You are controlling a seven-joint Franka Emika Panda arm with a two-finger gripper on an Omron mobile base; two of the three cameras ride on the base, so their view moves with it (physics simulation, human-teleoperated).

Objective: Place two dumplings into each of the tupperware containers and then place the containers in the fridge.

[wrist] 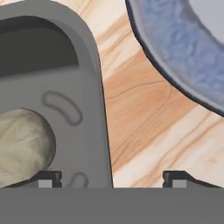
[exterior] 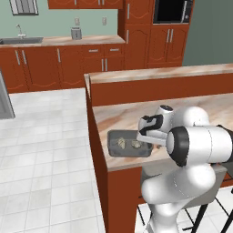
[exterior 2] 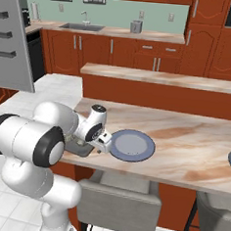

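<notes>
A rendered home kitchen

Reddish-brown wooden cabinets (exterior: 54, 63) are ranged along a pale green wall, with a sink (exterior 2: 82, 27) and tap set into the back counter at the upper left of the right base view. A built-in oven (exterior: 172, 11) is seen at the upper right of the left base view, white floor tiles (exterior: 45, 150) at its left, and a marbled worktop (exterior 2: 184, 142) with a raised bar ledge across the middle.

Glossy white rounded arm (exterior: 191, 150), dark joint bands

base views flank counter (exterior: 127, 113), hand view close
</notes>
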